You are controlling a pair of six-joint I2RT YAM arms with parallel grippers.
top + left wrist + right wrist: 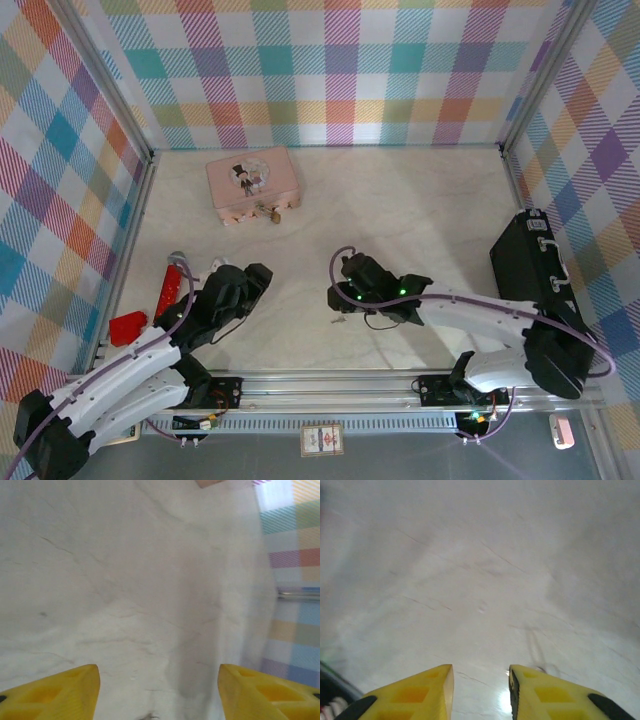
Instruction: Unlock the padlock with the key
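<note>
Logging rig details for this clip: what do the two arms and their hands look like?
The left arm and right arm share white lower links, black upper housings and a thin purple cable looping alongside. The left hand and right hand end in chunky yellow fingers with recessed pockets. Small green lights glow on the right arm.

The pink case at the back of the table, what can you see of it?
The pink case is a small rectangular box with rounded corners, lying flat and slightly turned on the pale table, left of centre. Its lid bears a picture of two figures. A tiny brass padlock sits at its near edge; whether it hangs from a clasp is too small to tell.
</note>
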